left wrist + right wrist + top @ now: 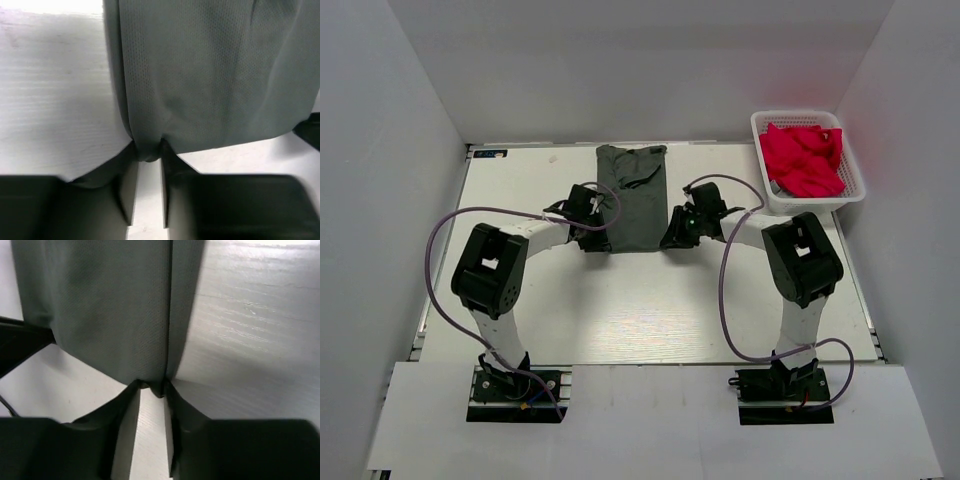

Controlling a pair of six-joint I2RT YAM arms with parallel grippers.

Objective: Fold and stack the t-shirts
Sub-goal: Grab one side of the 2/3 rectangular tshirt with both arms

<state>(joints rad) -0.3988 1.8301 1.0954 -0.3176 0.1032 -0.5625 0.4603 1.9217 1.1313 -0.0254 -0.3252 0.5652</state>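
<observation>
The dark charcoal-grey t-shirt (633, 198) lies as a long narrow folded strip at the back middle of the table. My left gripper (599, 237) is shut on its near left corner; the left wrist view shows the grey cloth (200, 75) pinched between my fingertips (148, 152). My right gripper (672, 236) is shut on the near right corner, the cloth (110, 315) bunched at its tips (151, 386). The red-pink t-shirts (802, 160) lie heaped in the basket.
The white mesh basket (761, 128) stands at the back right corner of the table. White walls close in the table on the left, back and right. The white table surface (640, 310) lies between the arms' bases and the shirt.
</observation>
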